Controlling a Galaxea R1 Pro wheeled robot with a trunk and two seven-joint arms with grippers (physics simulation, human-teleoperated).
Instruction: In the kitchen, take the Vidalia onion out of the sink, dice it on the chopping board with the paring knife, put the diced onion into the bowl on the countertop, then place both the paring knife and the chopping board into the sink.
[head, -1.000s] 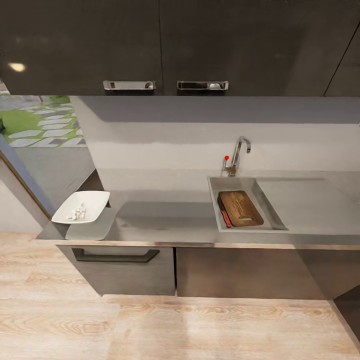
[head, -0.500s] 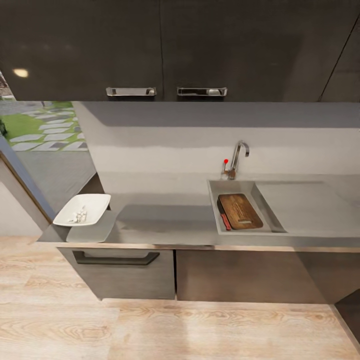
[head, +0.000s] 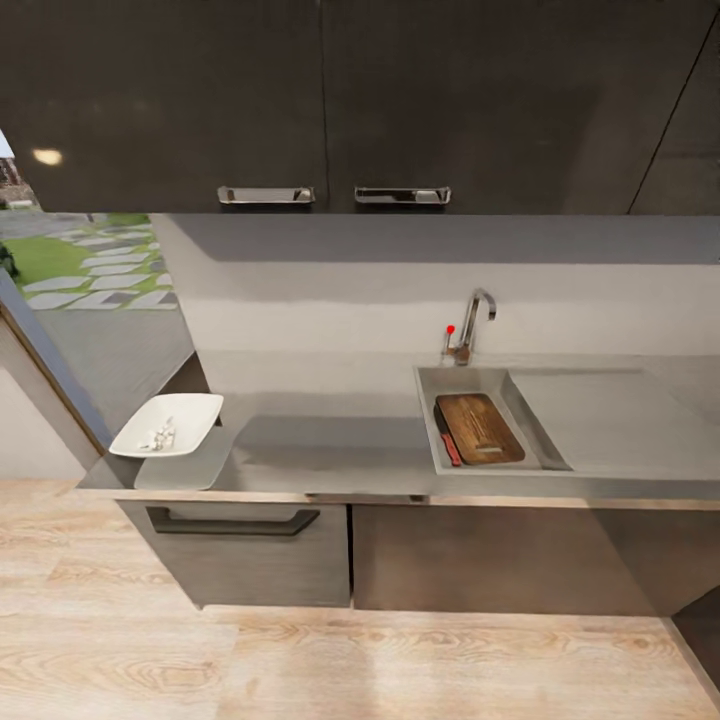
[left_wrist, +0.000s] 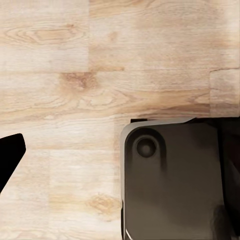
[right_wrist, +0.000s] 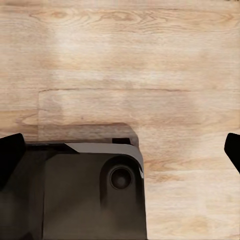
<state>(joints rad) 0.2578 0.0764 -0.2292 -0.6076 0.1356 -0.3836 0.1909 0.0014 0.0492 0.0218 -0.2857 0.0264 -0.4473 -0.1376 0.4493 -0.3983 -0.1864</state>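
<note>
In the head view the chopping board lies inside the sink. The red-handled paring knife lies along the board's left side. At the countertop's left end stands the white bowl, holding pale diced onion bits. My right gripper is open, its dark fingertips at the two edges of the right wrist view, over the wooden floor. My left gripper also looks open, with one fingertip showing at the edge of the left wrist view.
A chrome faucet with a red knob stands behind the sink, and a drainboard lies to its right. Dark upper cabinets hang above. My dark base sits on the light wood floor.
The whole head view has shifted: the counter sits lower and slightly smaller, so the camera has moved. The board, knife and bowl keep their places.
</note>
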